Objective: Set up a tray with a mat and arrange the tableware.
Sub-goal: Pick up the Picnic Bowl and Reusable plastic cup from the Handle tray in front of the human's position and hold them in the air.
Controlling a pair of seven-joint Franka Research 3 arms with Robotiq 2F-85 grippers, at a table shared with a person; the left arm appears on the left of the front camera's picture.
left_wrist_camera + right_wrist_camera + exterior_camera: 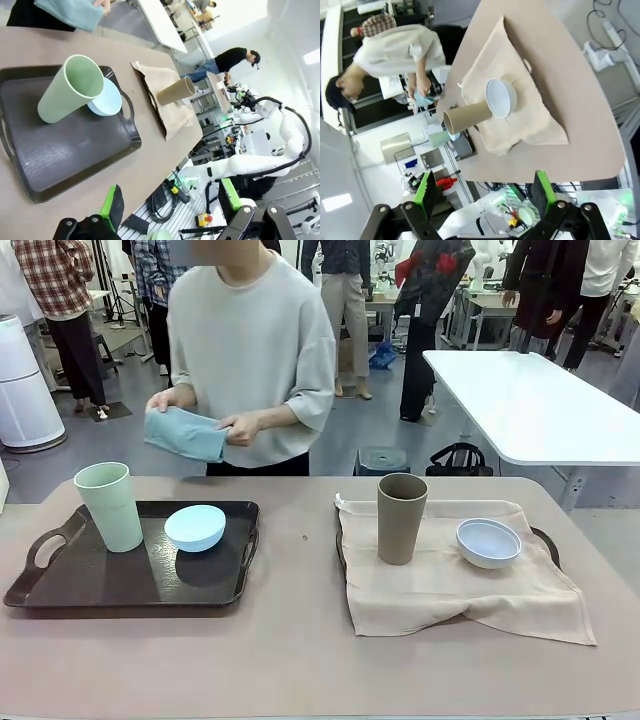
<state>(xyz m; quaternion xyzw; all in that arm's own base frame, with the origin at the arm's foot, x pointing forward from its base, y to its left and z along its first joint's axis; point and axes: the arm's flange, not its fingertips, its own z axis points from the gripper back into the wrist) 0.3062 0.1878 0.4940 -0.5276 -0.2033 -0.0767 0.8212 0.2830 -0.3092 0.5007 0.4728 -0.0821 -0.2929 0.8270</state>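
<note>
On the left, a dark tray (130,602) carries a mint green tumbler (110,506) and a light blue bowl (195,527). To the right, a beige mat (450,585) drapes over a second tray (546,540). A brown tumbler (401,518) and a pale bluish-white bowl (488,542) stand on it. Across the table, a person holds a folded light blue cloth (185,433) in both hands. My left gripper (172,210) hangs open, high above the near-left table edge, looking down on the mint tumbler (70,87). My right gripper (484,200) is open too, high up off the table's near edge.
The tan table (300,660) has bare surface along its front and between the two trays. Behind the person are a white table (540,405) at back right, a white cylindrical appliance (25,390) at far left, and other people standing farther off.
</note>
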